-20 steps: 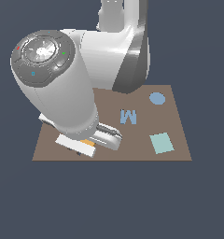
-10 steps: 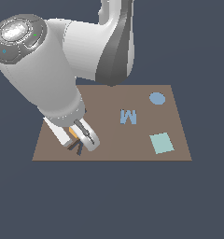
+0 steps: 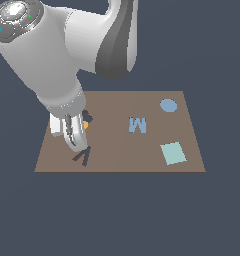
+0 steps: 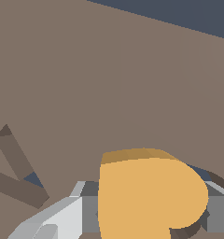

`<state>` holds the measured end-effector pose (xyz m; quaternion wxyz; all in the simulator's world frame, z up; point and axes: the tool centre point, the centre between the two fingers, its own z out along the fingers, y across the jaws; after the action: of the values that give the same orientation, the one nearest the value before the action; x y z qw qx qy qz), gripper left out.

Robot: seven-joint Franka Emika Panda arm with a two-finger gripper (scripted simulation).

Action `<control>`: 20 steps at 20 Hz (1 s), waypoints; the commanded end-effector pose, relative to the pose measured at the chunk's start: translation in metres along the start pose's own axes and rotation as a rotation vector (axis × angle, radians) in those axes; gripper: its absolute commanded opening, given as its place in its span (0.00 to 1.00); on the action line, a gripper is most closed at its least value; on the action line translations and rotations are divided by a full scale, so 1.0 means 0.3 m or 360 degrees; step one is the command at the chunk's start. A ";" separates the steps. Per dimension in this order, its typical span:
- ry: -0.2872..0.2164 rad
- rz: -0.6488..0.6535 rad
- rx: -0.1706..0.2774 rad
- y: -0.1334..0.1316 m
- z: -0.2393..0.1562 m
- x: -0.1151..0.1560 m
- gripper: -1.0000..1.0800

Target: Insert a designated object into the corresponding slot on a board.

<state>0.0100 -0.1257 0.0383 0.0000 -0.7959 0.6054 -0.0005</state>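
**A:** where's the orange heart (image 4: 149,196) rn?

**B:** clamped in the gripper (image 3: 78,134), fingers closed on it. The heart slot (image 4: 205,176) peeks out right under and behind it, so basically straight down into the board (image 3: 117,150). V cutout (image 3: 82,155) is beside it, blue M (image 3: 137,124) further off.

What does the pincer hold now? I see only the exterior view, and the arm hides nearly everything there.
Observer: The wrist view shows the orange heart lying flat between the two fingers of the pincer.
Operator: Is the heart slot close to it?
Observer: A dark curved edge, probably the slot, shows just beyond the heart.
Operator: And the V cutout?
Observer: The V-shaped cutout lies off to one side on the board, clear of the heart.
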 end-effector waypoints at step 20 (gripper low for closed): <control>-0.0001 0.0707 -0.0001 0.133 -0.007 -0.056 0.00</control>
<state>-0.0322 -0.1204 0.0401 0.0001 -0.6469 0.7626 0.0001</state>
